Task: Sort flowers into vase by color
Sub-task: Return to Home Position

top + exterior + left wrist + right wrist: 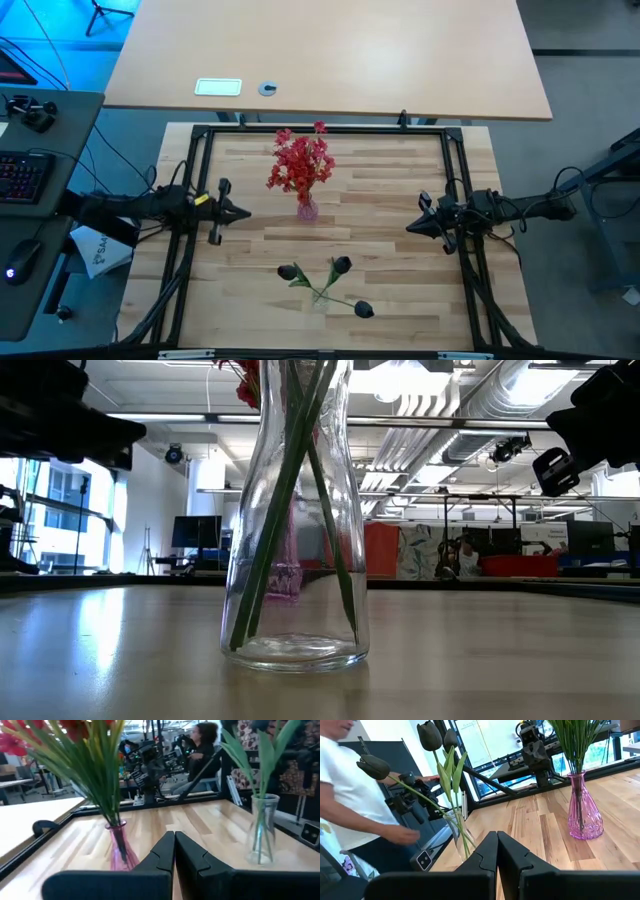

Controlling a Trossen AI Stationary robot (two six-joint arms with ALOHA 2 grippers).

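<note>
**Table** [390, 285]: light wood-plank top, edged by a black frame [320, 129].

**Pink vase** [307, 210]: upright in the far half of the table, a little left of centre. It holds the red flowers [300, 163], a full bunch of small bright blossoms on green stalks that spreads wide above the neck.

**Clear vase** [320, 298]: upright near the front edge and well apart from the pink vase. It holds the dark flowers [342, 265], three near-black blooms on splayed stalks. One leans left, one leans toward the far side, and one droops low to the right. In the low view this vase fills the middle of the picture with its stalks crossing inside, and the pink vase shows behind it through the glass.

**Left gripper** [247, 213]: at the table's left side, level with the pink vase and pointing toward it, but clear of it. The fingers are pressed together and hold nothing.

**Right gripper** [409, 227]: at the table's right side, pointing inward, apart from both vases. The fingers are pressed together and empty.

**Second table** [400, 60]: pale top, beyond the frame. It carries a white card [218, 87] and a small round object [267, 88].

**People**: a person in a white shirt [347, 790] shows beyond the clear vase in the right wrist view. A seated person [202, 747] shows in the room behind in the left wrist view.
</note>
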